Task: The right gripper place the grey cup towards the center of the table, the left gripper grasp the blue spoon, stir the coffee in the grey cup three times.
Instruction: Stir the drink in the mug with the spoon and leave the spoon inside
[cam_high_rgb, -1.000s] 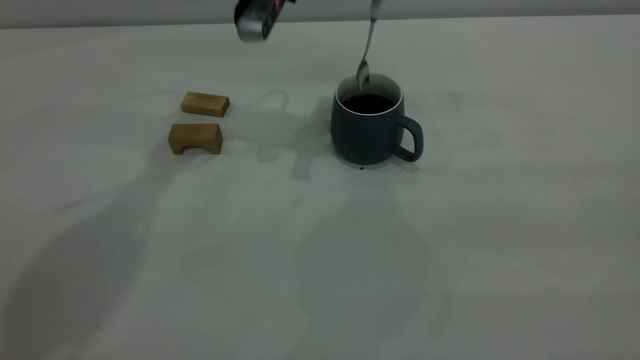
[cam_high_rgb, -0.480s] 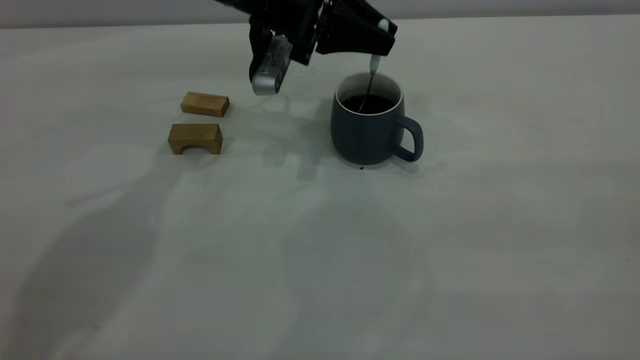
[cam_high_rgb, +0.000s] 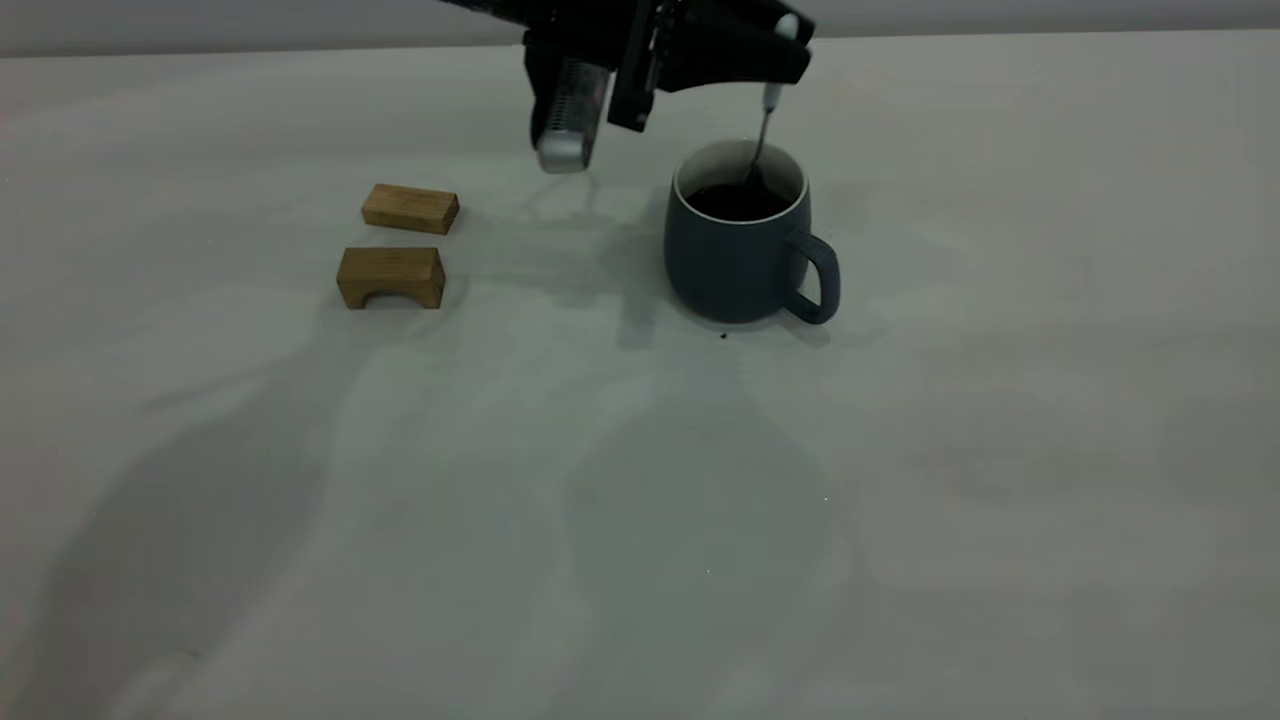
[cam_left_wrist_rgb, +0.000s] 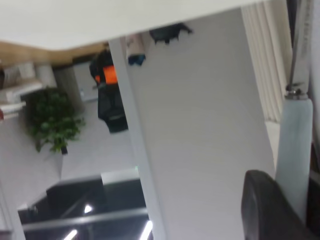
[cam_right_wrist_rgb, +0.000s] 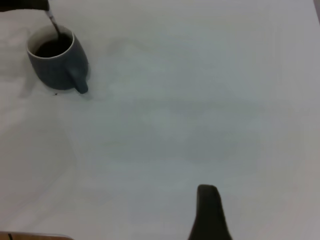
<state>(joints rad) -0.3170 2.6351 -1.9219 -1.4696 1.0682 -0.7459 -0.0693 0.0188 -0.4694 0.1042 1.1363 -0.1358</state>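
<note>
One risk I see: my left claw (cam_high_rgb: 775, 50), clamped on the spoon (cam_high_rgb: 762, 140), has its bowl in the coffee (cam_high_rgb: 735, 200); a wide stir could nudge the mug (cam_high_rgb: 740, 255), mid-worktop (cam_high_rgb: 900, 450), slopping coffee. The right claw's opening I cannot tell.

Spoon (cam_high_rgb: 757, 150) in cup (cam_high_rgb: 735, 260), blocks (cam_high_rgb: 400, 245) left.
</note>
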